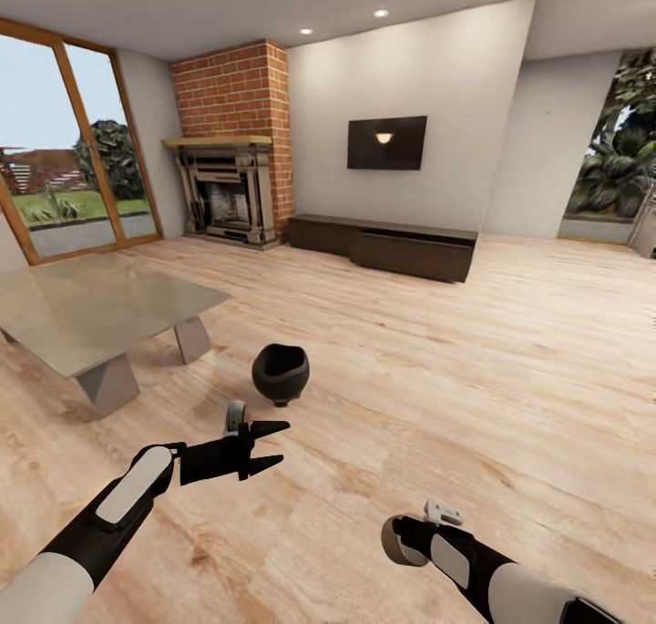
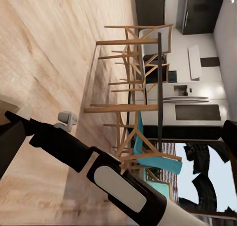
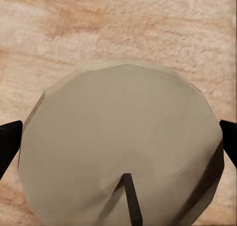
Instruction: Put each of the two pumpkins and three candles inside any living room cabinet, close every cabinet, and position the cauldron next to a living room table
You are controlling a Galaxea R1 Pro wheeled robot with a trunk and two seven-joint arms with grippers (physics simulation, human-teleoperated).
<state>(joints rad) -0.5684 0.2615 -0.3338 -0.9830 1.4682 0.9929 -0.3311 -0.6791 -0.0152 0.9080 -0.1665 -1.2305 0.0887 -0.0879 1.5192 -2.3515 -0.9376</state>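
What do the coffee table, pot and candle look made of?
Table: glossy glass-like top that reflects the room, on matte grey legs, probably metal. Cauldron: matte black, no shine, maybe cast iron. Candle between the right gripper's fingertips: dull beige, faceted, wax-like, with a dark wick.

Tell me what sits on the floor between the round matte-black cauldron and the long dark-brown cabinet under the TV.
Nothing: in the head view, only bare wooden floor stretches between the round matte-black cauldron and the long dark-brown cabinet.

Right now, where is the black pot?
In the head view, the black pot stands on the wooden floor, just right of the glass table and ahead of the left fingers.
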